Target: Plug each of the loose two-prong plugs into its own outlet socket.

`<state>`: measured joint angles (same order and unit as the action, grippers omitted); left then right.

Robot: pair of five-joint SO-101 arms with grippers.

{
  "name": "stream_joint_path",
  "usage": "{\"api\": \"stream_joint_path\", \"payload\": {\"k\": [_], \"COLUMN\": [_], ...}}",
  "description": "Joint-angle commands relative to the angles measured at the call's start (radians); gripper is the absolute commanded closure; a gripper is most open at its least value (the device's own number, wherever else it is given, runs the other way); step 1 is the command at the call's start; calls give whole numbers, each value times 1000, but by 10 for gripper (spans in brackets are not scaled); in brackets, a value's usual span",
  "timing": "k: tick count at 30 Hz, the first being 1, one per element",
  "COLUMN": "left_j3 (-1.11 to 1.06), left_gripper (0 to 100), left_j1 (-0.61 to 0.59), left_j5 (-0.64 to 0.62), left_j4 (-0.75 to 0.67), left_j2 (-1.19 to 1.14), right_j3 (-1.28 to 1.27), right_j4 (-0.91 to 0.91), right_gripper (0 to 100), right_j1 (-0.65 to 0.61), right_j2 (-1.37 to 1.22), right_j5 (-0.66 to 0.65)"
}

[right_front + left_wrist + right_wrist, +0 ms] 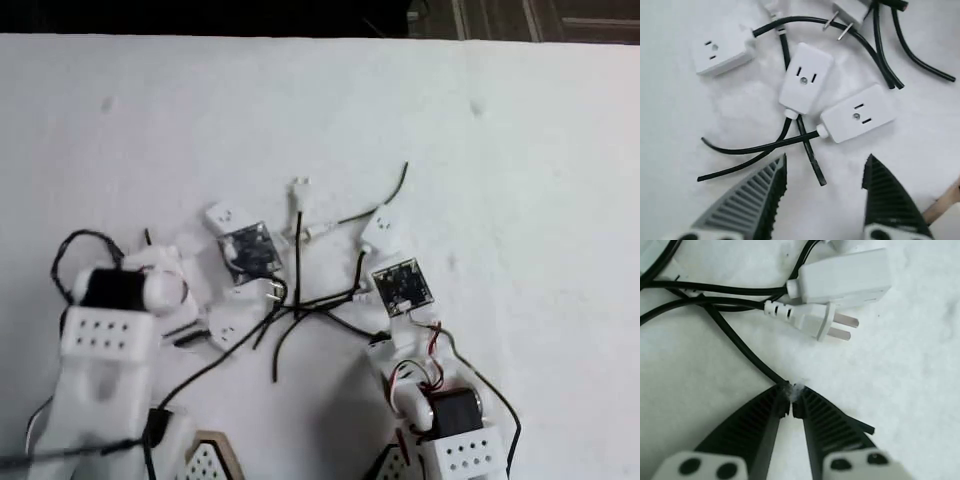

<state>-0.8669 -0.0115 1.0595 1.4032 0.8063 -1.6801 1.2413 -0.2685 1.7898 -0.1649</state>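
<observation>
**A:** What is on the left?

**B:** The left gripper [826, 159] hangs over the white counter [520, 140]. Its fingers [760, 195] are spread apart and hold nothing.

**A:** What lies in front of it?

**B:** Three white outlets lie face up among crossing black cords. The first socket [722, 50] sits apart. The middle socket [806, 80] and the third socket [858, 114] lie just beside each other. Past them is a loose plug [847, 15] with its two prongs bare.

**A:** And the right side?

**B:** The right gripper [791, 401] has its fingers [760, 425] pressed together, tips against a black cable [740, 347]. I cannot tell whether they pinch it. Nearby, a second plug [812, 320] lies unplugged alongside a white socket block [845, 277].
</observation>
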Motion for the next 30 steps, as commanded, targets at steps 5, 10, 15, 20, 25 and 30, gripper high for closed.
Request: {"api": "stream_joint_path", "payload": {"k": [5,10,15,20,25,30], "left_j3": [-3,-137,-245,-235,-209,-207], "left_gripper": [717,717,717,718,746,881], "left_j1": [64,108,113,113,116,166], "left_j5": [126,144,144,98,-34,-43], "left_j4": [-26,-164,-353,-417,-489,-496], "left_j2": [-147,-176,-226,-326,-372,-371], "right_j3": [-11,-11,-11,-11,-11,-11], "right_j4": [5,5,5,5,5,5], "right_gripper": [978,978,978,978,978,978], "right_j1": [10,10,10,10,10,10], "right_j2": [10,10,10,10,10,10], "right_j5": [-9,-9,-9,-9,-9,-9]}}
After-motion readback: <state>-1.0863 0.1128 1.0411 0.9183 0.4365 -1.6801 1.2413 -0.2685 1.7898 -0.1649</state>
